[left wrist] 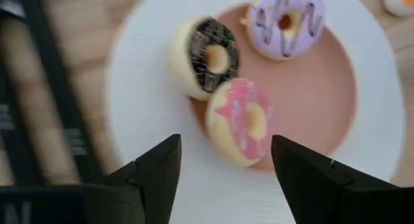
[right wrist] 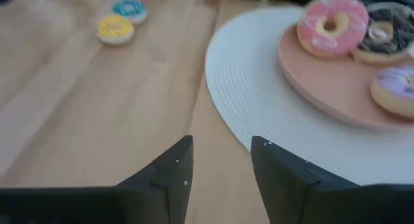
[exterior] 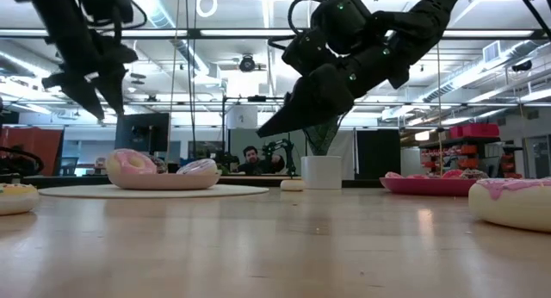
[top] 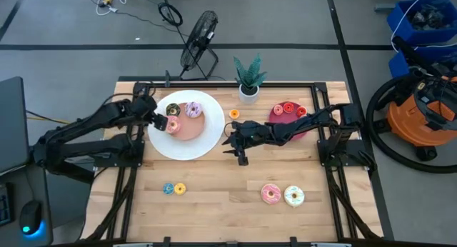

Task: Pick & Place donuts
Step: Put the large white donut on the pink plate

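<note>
A dark bar (left wrist: 52,101) beside the white plate (left wrist: 149,120) is blurred in the left wrist view. At table height, a cream donut (exterior: 10,197) and a pink-frosted donut (exterior: 515,201) are cut off by opposite edges.

- pink donut (left wrist: 240,122): pale sprinkles
- chocolate donut (left wrist: 207,56): dark frosting
- purple donut (left wrist: 284,20): dark drizzle
- plate (top: 194,145): white
- inner dish (left wrist: 323,94): salmon

Three donuts crowd the plate: pink-frosted (left wrist: 240,122), tilted on its edge, chocolate (left wrist: 206,56) and purple (left wrist: 286,21). Another pink (top: 270,193) and a white (top: 294,196) one lie flat together on the worktop; tiny blue (top: 168,188) and yellow (top: 180,188) ones sit apart.
</note>
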